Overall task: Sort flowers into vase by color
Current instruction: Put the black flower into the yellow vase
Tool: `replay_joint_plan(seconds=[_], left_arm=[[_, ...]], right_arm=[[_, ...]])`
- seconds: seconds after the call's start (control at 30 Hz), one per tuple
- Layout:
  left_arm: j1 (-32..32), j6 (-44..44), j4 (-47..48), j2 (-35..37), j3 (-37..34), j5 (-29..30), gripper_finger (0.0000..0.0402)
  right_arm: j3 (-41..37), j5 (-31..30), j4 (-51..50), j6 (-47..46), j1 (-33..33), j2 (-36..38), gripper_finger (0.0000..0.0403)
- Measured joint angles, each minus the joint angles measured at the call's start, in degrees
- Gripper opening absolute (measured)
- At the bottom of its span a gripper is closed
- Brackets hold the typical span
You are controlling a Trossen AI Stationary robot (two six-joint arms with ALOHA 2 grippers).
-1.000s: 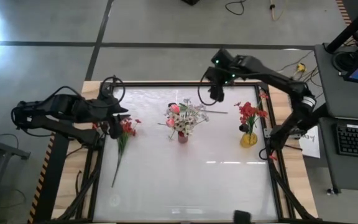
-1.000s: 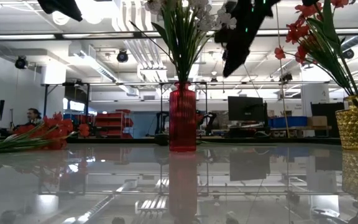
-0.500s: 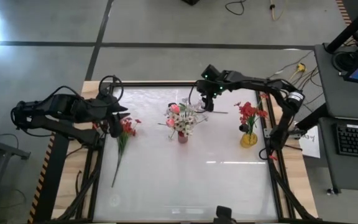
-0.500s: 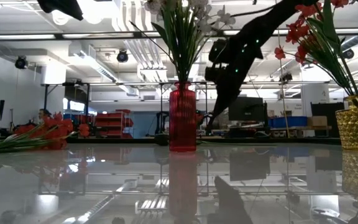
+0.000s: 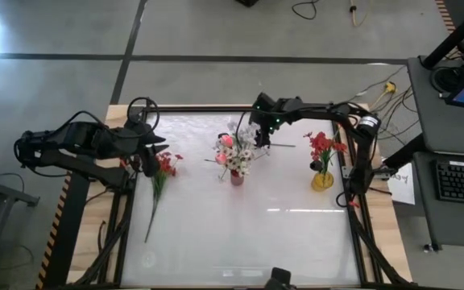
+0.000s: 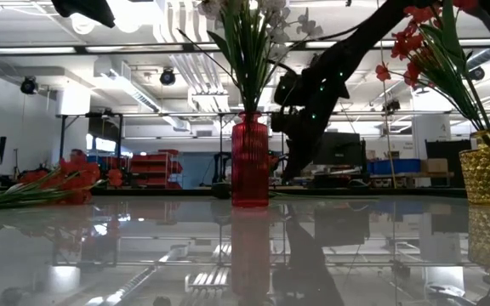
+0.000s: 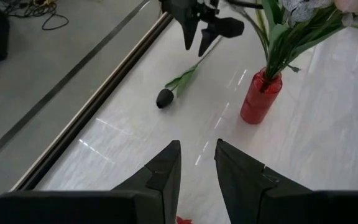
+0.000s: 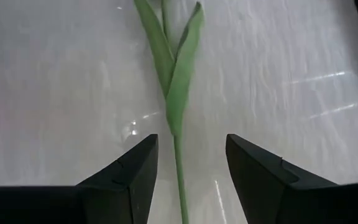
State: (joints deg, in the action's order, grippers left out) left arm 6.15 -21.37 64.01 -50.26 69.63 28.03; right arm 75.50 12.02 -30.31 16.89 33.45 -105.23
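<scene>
Right gripper (image 5: 261, 138) has dropped beside the red vase (image 5: 237, 176) — pink-and-white flowers (image 5: 238, 151) inside.

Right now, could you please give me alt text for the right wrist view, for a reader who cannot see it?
The right pincer, open, hangs just above a green flower stem lying on the white table, its two dark fingers on either side of the stem. Two long leaves fork from the stem farther along.

Your right gripper (image 5: 258, 142): low at the table's far edge, fingers parted | your left gripper (image 5: 153, 158): left side, fingers slightly apart
</scene>
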Motion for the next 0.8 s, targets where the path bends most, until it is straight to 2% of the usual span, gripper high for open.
replay_joint_plan(seconds=[0.23, 0.6, 0.8], left_arm=[[0.01, -0.22, -0.04, 0.0, 0.0, 0.0, 0.0086], [0.01, -0.2, 0.12, 0.07, 0.0, -0.01, 0.0086], [0.0, -0.2, 1.03, 0.28, 0.0, -0.04, 0.0086]], right_arm=[[0.0, -0.07, 1.4, -3.28, -0.2, -2.44, 0.018], [-0.13, -0.07, 2.86, 3.19, -1.89, -2.8, 0.018], [0.22, -0.09, 2.09, 0.31, -2.91, -0.74, 0.018]])
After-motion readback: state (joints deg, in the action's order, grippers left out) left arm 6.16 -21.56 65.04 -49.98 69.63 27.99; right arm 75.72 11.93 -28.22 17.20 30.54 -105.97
